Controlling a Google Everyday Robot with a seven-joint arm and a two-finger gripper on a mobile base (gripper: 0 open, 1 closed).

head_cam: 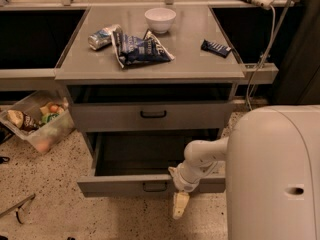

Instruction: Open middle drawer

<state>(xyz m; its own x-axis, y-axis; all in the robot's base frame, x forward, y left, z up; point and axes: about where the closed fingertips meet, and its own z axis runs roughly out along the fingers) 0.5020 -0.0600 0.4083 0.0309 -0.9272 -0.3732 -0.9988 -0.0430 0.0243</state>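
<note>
The middle drawer (125,185) is the grey drawer pulled far out from the cabinet. Its flat front faces me and its dark tray interior (145,156) is open to view. Its small black bar handle (155,186) sits at the centre of the front. My gripper (180,205) hangs pointing down astride the drawer front, one finger inside its top edge, just right of the handle, and it is not on the handle. My white arm (205,156) reaches to it from the right. Nothing else shows in the gripper.
Above it, another grey drawer (153,115) with a black handle stands slightly out. The cabinet top (200,64) holds a white bowl (160,19), a blue chip bag (140,49), a can (102,36) and a dark snack bar (216,47). A clear bin of food (37,121) stands on the floor at left. My white body (275,174) fills the right.
</note>
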